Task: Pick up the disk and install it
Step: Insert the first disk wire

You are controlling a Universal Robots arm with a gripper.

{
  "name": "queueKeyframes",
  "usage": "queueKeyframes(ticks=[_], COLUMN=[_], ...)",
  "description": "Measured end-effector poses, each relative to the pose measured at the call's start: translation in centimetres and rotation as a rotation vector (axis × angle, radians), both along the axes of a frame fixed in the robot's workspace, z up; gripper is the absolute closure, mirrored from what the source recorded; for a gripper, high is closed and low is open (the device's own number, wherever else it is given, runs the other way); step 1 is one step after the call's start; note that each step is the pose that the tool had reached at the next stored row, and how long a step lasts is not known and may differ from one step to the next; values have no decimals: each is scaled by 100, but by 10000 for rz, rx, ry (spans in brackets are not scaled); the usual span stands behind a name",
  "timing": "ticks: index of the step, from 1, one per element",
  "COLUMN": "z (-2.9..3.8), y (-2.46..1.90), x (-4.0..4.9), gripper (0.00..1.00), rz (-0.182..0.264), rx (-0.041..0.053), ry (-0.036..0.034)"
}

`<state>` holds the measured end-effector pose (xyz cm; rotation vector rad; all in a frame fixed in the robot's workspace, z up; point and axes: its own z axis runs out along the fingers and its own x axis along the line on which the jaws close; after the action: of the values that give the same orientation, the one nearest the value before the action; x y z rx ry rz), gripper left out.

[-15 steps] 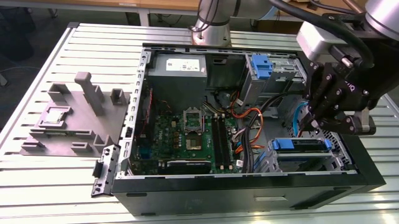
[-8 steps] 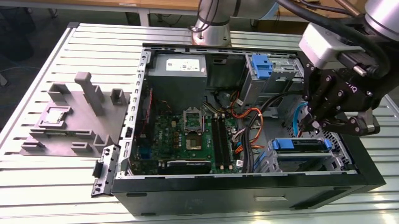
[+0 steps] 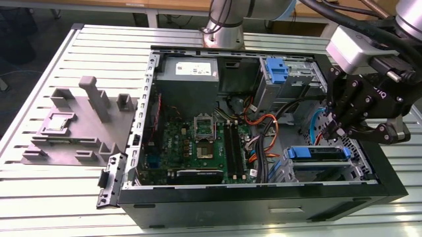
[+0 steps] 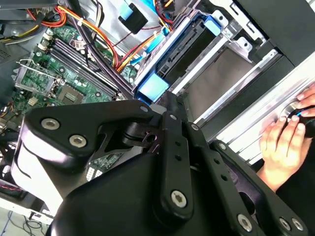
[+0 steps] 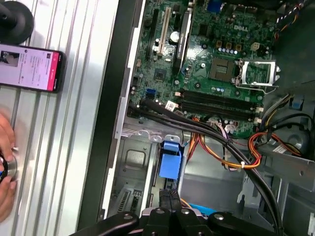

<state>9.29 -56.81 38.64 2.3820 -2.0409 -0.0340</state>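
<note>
Flat silver-grey disk in its bright blue plastic bracket (image 3: pixel 316 154) already seated in the drive bay, just below the black fingers (image 3: pixel 337 129); finger spread: shut.

Open computer case (image 5: pixel 129 78) on the slatted tabletop (image 5: pixel 64 128): green motherboard (image 5: pixel 216 54) exposed, blue bracket (image 5: pixel 171 160) in the bay, phone (image 5: pixel 30 66) beside the case.
</note>
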Motion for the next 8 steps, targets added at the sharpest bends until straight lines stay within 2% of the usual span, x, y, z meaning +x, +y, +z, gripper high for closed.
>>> queueKeyframes(ticks=[3, 8], z=[0, 0], y=[0, 0], x=[35, 37], gripper=[90, 90], rz=[1, 1], rx=[0, 0], ry=[0, 0])
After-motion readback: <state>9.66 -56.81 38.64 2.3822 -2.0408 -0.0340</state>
